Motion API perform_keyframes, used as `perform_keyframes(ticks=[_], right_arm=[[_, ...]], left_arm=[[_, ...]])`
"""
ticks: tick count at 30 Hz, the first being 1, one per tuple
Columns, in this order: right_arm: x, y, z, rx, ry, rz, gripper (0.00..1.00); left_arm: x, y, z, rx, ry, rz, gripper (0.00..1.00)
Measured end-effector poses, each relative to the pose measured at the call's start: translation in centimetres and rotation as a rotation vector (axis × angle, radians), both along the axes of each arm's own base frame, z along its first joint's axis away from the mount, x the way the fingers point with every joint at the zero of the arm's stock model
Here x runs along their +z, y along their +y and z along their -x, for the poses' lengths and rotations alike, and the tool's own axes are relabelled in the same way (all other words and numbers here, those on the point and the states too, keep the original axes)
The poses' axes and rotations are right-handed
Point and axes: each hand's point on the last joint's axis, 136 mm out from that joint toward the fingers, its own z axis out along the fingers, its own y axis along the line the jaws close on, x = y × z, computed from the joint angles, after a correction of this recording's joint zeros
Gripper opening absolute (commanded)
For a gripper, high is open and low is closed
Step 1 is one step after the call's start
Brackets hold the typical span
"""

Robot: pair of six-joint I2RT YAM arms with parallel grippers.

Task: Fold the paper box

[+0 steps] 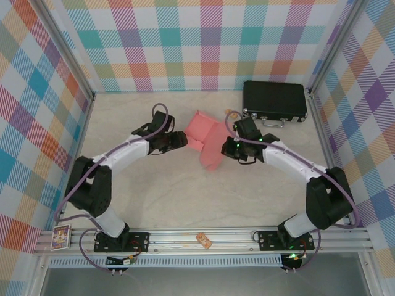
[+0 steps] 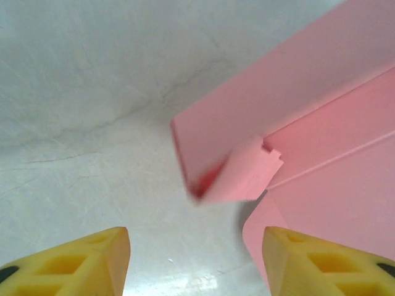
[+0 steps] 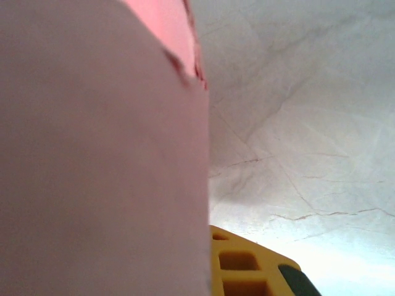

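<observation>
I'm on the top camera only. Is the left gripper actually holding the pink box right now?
Observer: No. On the left wrist camera the left gripper is open. Its yellow fingers stand wide apart with tabletop between them, and the paper box lies just ahead.
Operator: And the right one?
Observer: The right gripper is shut on the sheet. On its wrist camera the pink card runs right along one yellow finger and hides the other.
Operator: Any flap sticking up?
Observer: Yes. On the left wrist camera a small notched tab curls up at the box's near corner.
</observation>
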Motion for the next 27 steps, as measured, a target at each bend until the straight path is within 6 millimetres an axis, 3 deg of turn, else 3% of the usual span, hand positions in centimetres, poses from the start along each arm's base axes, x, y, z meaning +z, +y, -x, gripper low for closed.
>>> perform_keyframes(ticks=[6,12,15,20,27], right_arm=[[2.2,-0.7,-1.0,0.119,0.032,0.009,0.07],[2.7,-0.7,-0.6,0.264,0.105,0.044,0.08],[3.4,-0.4,0.0,0.333,0.131,0.049,0.07],[4.0,-0.2,0.5,0.418,0.165,0.059,0.08],[3.3,-0.2,0.5,0.476,0.226,0.096,0.1]], left_arm=[[3.1,1.2,0.1,0.012,-0.079,0.009,0.64],[2.4,2.9,-0.3,0.036,-0.067,-0.002,0.64],[2.1,2.7,-0.5,0.01,-0.067,0.009,0.64],[-0.1,1.4,-1.2,-0.054,-0.038,0.023,0.62],[-4.1,-0.7,-2.6,-0.144,0.014,0.048,0.61]])
